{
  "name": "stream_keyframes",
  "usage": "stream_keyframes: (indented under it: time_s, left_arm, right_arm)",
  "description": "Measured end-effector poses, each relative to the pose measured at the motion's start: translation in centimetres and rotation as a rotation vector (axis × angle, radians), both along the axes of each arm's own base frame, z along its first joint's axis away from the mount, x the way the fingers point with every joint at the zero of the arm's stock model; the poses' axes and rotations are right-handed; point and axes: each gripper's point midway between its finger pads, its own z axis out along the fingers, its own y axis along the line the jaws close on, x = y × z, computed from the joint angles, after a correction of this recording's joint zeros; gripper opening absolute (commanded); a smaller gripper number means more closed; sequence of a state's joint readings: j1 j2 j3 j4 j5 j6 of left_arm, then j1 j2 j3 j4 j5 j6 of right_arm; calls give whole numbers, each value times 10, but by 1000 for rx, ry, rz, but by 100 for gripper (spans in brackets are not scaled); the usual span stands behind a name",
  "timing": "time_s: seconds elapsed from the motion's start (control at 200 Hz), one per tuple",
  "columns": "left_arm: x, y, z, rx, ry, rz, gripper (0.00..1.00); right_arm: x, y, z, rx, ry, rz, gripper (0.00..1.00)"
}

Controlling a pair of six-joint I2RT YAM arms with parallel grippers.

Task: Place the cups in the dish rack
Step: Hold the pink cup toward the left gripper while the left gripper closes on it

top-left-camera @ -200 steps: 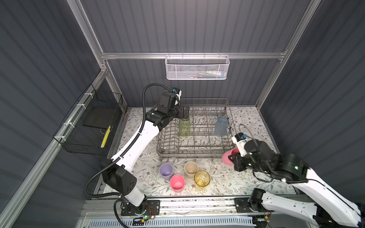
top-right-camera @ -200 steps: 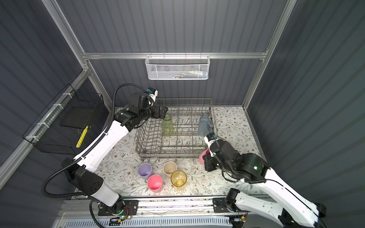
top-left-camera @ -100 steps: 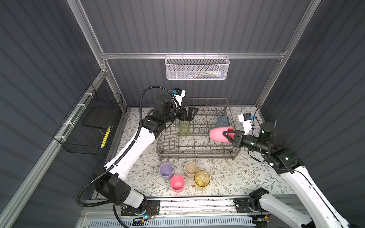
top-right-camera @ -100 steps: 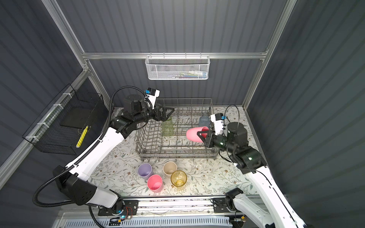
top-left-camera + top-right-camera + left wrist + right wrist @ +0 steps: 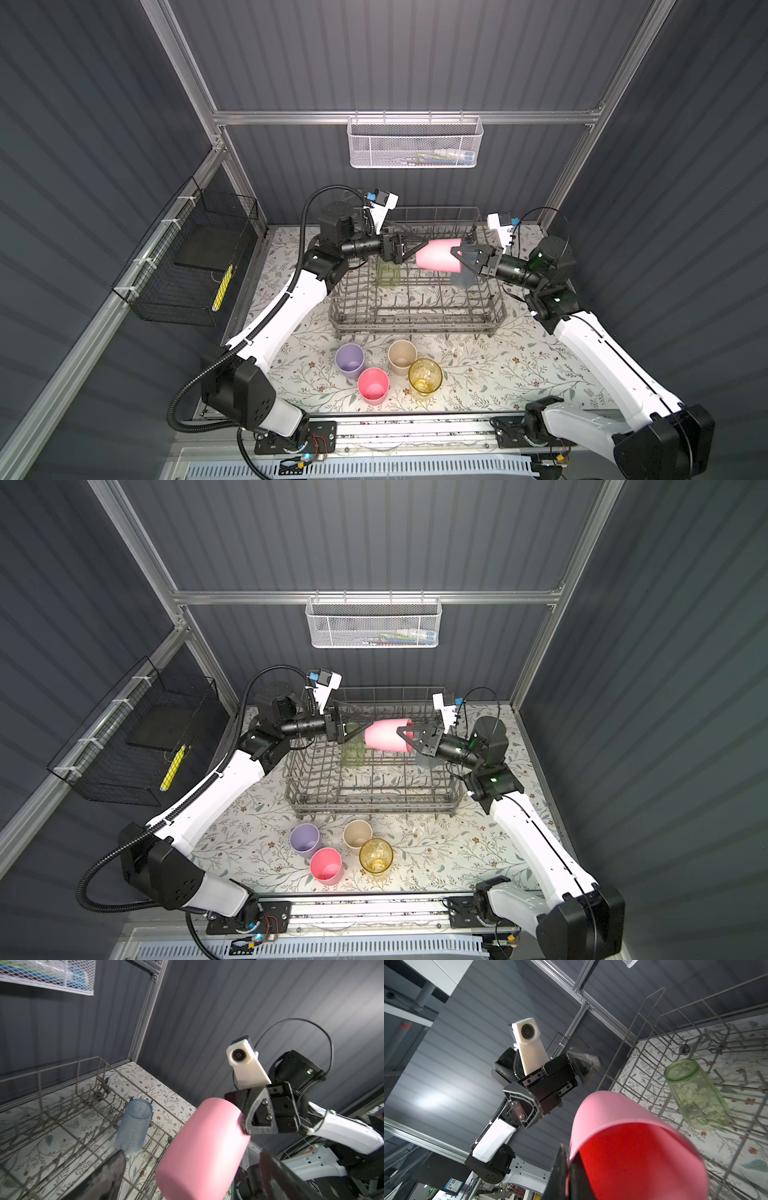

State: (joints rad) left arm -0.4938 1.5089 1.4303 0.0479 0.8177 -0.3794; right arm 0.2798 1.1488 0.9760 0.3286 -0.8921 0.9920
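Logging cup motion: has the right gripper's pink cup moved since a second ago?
Yes. The held pink cup went from beside the dish rack's front right corner to above the rack, leftward.

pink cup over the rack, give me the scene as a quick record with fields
held cup: pink cup, on its side above the dish rack
right gripper: shut on the pink cup's rim
left gripper: open, jaws either side of its base
in rack: green cup, grey-blue cup
on table: lilac cup, second pink cup, beige cup, amber cup
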Motion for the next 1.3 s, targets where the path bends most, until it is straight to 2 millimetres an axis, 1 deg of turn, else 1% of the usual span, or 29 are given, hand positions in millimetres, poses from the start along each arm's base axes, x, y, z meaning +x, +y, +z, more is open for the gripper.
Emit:
stream_keyframes:
  time_s: [0.21, 0.29, 0.415, 0.495, 0.59, 0.816, 1.301]
  left_arm:
    - [-6, -7, -8, -5, 26, -82, 99]
    - [-8, -7, -10, -5, 28, -94, 97]
    - [-9, -8, -10, -4, 31, -106, 96]
    - [-10, -9, -12, -3, 32, -112, 93]
    - [-11, -9, -12, -3, 34, -120, 93]
    - [-17, -12, -31, 13, 74, -146, 90]
    - [-18, -13, -33, 9, 68, -154, 89]
  right_arm:
    - [10, 6, -1, 43, 28, 39, 0]
    - [10, 7, 1, 56, 27, 56, 0]
    - [9, 8, 7, 78, 13, 71, 0]
    - [8, 9, 10, 87, 7, 79, 0]
    - [8, 9, 12, 95, 2, 86, 0]
    - [10, 10, 14, 110, 1, 92, 0]
    - [9, 12, 18, 134, 1, 125, 0]
